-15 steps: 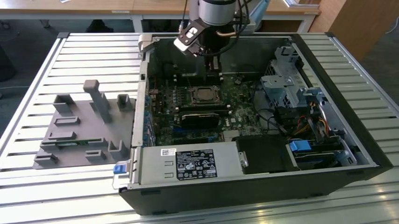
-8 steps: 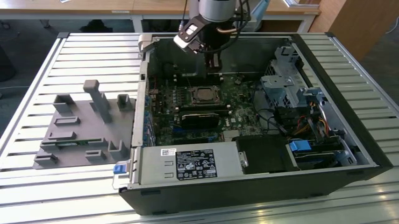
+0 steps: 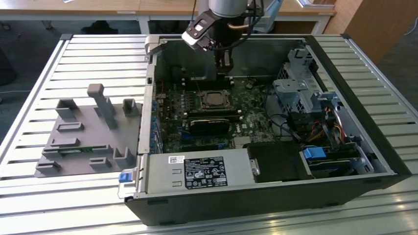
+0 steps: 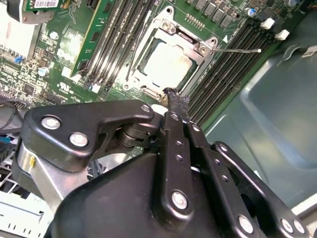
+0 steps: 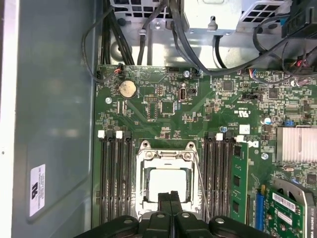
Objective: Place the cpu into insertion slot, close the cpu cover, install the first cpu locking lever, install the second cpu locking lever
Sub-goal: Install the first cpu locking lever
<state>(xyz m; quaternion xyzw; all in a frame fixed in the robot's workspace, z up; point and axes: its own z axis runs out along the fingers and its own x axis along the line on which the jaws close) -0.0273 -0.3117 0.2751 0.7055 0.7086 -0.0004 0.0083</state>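
The cpu [image 3: 212, 99] lies in the insertion slot [image 3: 212, 93] on the green motherboard inside the open computer case. In both wrist views its pale metal top [image 4: 167, 62] [image 5: 167, 182] shows through the window of the cpu cover [image 4: 190, 42] [image 5: 166, 154], which lies flat over it. A thin wire locking lever [image 4: 237, 49] [image 5: 199, 178] stands out from one side of the socket. My gripper [image 3: 225, 73] [image 4: 171, 93] [image 5: 170, 195] hangs just above the socket's edge, its black fingers pressed together and holding nothing.
Black memory slots [image 5: 115, 178] flank the socket. A long black module [image 3: 209, 122], the power supply [image 3: 196, 171], a drive cage [image 3: 307, 93] and cables [image 3: 326, 129] crowd the case. A grey fixture plate [image 3: 85, 132] sits on the slatted table at the exterior view's left.
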